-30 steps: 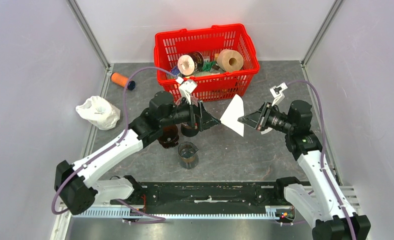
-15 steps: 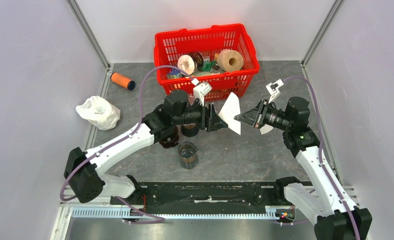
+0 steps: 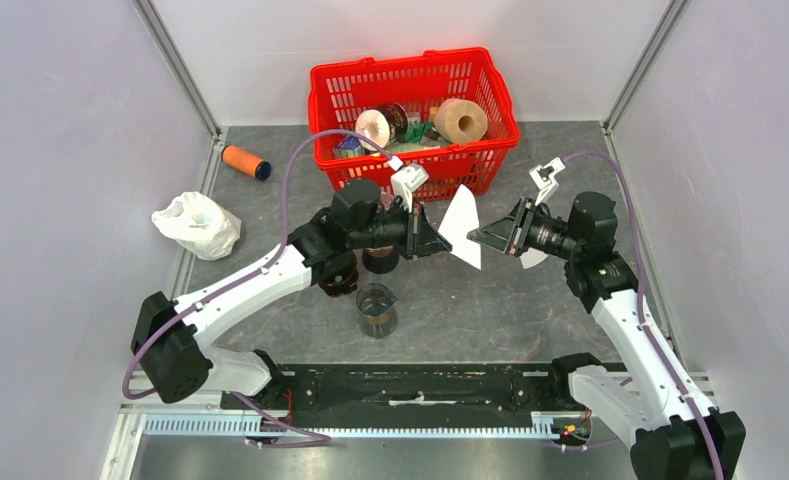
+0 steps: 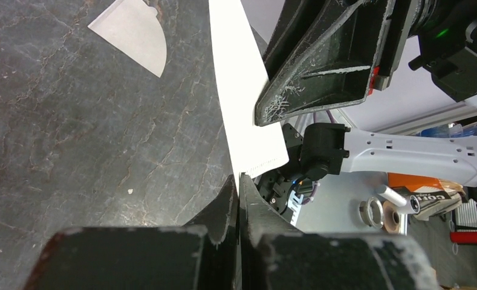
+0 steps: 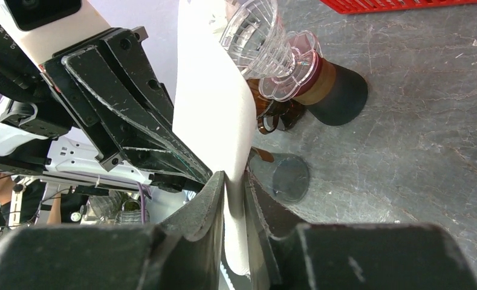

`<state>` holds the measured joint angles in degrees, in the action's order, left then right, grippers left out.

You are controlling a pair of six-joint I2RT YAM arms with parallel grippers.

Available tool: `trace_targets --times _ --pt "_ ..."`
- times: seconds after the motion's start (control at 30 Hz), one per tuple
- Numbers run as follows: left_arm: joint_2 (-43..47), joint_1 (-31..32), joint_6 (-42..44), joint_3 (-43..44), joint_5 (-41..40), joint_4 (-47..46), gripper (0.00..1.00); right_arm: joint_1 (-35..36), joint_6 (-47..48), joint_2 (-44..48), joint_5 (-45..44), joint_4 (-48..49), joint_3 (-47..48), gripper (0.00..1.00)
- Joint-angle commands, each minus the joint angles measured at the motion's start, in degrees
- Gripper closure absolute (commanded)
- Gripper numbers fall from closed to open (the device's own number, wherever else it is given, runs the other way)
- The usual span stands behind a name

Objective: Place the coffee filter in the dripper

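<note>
The white coffee filter (image 3: 463, 222) hangs in the air between both arms, above the table. My left gripper (image 3: 433, 243) is shut on its left edge; in the left wrist view the filter (image 4: 242, 90) rises from the pinched fingertips of that gripper (image 4: 239, 176). My right gripper (image 3: 477, 238) holds the other edge, and its wrist view shows the paper (image 5: 211, 103) filling the narrow gap between the fingers of the gripper (image 5: 234, 175). The clear glass dripper (image 5: 257, 33) stands on a dark base (image 5: 335, 90), just left of the filter. From above, my left arm mostly covers it.
A red basket (image 3: 490, 75) with rolls stands at the back. Another white filter (image 4: 133, 30) lies flat on the table under my right arm. A glass beaker (image 3: 376, 308), a brown jar (image 3: 340, 274), a white bag (image 3: 198, 222) and an orange cylinder (image 3: 243, 159) lie to the left.
My left gripper moved right to the filter and shut on its edge. The right gripper shifted slightly left with the filter still between its fingers.
</note>
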<state>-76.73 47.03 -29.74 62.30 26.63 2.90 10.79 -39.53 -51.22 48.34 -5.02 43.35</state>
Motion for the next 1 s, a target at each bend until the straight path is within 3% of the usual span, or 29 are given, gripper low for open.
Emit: trace_targets --times 0.0,0.07,0.2,0.4,0.73,0.97 --pt "0.4 0.3 2.2 2.5 0.8 -1.0 0.98 0.3 0.8 0.4 -1.2 -0.1 2.8 0.73" --pt "0.8 0.3 2.6 2.3 0.5 -0.9 0.98 0.3 1.2 0.7 -2.2 -0.9 2.9 0.66" --pt "1.5 0.3 4.5 1.7 1.3 -0.4 0.98 0.3 3.2 1.6 -5.0 -3.8 3.6 0.4" --pt "3.1 0.3 13.3 0.8 6.8 1.8 0.98 0.3 6.6 4.0 -12.0 -10.2 4.6 0.14" --pt "10.5 0.3 24.9 -4.6 14.3 2.4 0.98 0.3 11.8 10.0 -27.2 -20.4 3.3 0.04" --pt "11.3 0.4 29.5 -4.9 19.2 4.2 0.98 0.2 15.9 11.5 -24.3 -20.0 1.3 0.04"
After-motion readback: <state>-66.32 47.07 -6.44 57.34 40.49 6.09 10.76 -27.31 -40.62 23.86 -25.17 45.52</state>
